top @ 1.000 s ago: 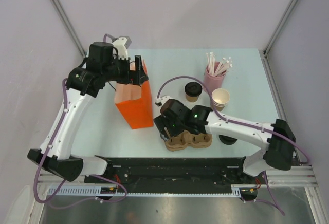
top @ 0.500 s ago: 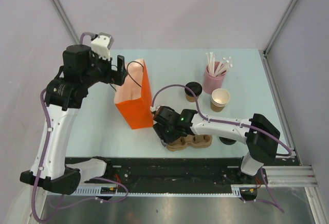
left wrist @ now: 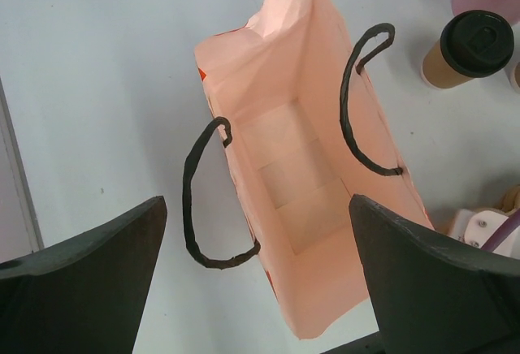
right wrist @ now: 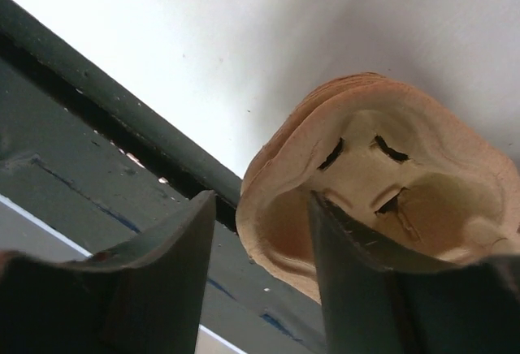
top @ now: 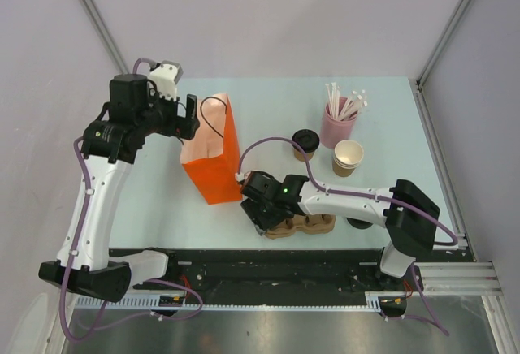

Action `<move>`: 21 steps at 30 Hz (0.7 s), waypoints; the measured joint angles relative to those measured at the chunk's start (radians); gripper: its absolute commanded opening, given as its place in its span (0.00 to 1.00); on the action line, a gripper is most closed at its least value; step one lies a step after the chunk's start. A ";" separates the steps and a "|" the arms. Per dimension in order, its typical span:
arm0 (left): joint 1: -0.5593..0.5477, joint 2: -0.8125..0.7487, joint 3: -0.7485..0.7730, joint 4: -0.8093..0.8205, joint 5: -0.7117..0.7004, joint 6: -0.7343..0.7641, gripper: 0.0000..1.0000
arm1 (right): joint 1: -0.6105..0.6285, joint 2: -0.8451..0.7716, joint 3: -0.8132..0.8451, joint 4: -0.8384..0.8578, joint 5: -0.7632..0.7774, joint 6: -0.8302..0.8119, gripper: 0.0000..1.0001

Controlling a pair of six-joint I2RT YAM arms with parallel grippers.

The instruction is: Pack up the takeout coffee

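Note:
The takeout coffee [top: 305,144], a brown cup with a black lid, stands on the table beside the pink straw holder [top: 336,124]. It also shows in the left wrist view [left wrist: 470,48]. An orange paper bag [top: 214,167] stands open, its pale inside [left wrist: 294,167] empty. My left gripper [top: 188,116] [left wrist: 256,204] is open and hovers above the bag's left rim. My right gripper [top: 262,214] [right wrist: 260,200] is open and low at the left end of a brown pulp cup carrier [top: 302,224] [right wrist: 382,171]. One finger is inside a cup well, the other outside the rim.
A stack of lidless brown cups [top: 348,157] stands right of the coffee. A loose black lid [top: 360,222] lies right of the carrier. The black rail [top: 268,261] runs along the near table edge, close under the carrier. The bag's black handles [left wrist: 203,200] splay outward.
My left gripper has drawn back left from the bag's mouth and is now off its handles. My right gripper has lowered at the carrier's left end.

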 measured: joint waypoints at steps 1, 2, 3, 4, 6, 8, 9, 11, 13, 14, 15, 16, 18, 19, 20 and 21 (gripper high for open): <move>0.000 0.000 0.000 0.000 0.002 0.002 1.00 | 0.001 -0.001 0.000 -0.001 -0.002 -0.003 0.60; 0.000 0.000 0.000 0.000 0.005 0.002 1.00 | 0.001 -0.002 0.000 -0.003 -0.005 -0.006 0.61; 0.000 0.000 0.000 0.000 0.009 0.002 1.00 | 0.001 -0.005 0.000 -0.004 -0.008 -0.010 0.62; 0.000 0.000 0.000 0.000 0.013 0.002 1.00 | 0.001 -0.010 0.000 -0.005 -0.011 -0.011 0.63; 0.000 0.002 0.000 0.001 0.020 0.002 1.00 | 0.001 -0.037 -0.002 -0.010 -0.005 -0.010 0.69; 0.000 0.004 0.000 0.001 0.026 0.002 1.00 | -0.004 -0.084 -0.003 -0.022 0.016 0.002 0.73; 0.000 0.005 0.000 0.002 0.027 0.002 1.00 | -0.008 -0.114 -0.003 -0.032 0.032 0.009 0.74; 0.000 0.006 -0.002 0.004 0.033 0.003 1.00 | -0.028 -0.171 -0.003 -0.057 0.071 0.024 0.78; 0.000 0.006 -0.006 0.008 0.038 0.003 1.00 | -0.065 -0.206 -0.003 -0.087 0.114 0.033 0.80; 0.000 0.006 -0.008 0.010 0.040 0.003 1.00 | -0.081 -0.211 -0.005 -0.097 0.129 0.035 0.81; 0.001 0.006 -0.011 0.013 0.042 0.003 1.00 | -0.104 -0.211 -0.009 -0.106 0.144 0.039 0.81; 0.001 0.006 -0.014 0.016 0.043 0.003 1.00 | -0.127 -0.207 -0.023 -0.109 0.155 0.042 0.82; 0.002 0.006 -0.019 0.018 0.043 0.006 1.00 | -0.161 -0.195 -0.055 -0.120 0.169 0.047 0.82; 0.002 0.006 -0.021 0.019 0.043 0.010 1.00 | -0.171 -0.187 -0.070 -0.125 0.172 0.050 0.82; 0.002 0.006 -0.025 0.021 0.043 0.011 1.00 | -0.180 -0.177 -0.089 -0.126 0.173 0.051 0.82; 0.003 0.006 -0.029 0.023 0.043 0.011 1.00 | -0.185 -0.169 -0.106 -0.126 0.172 0.053 0.81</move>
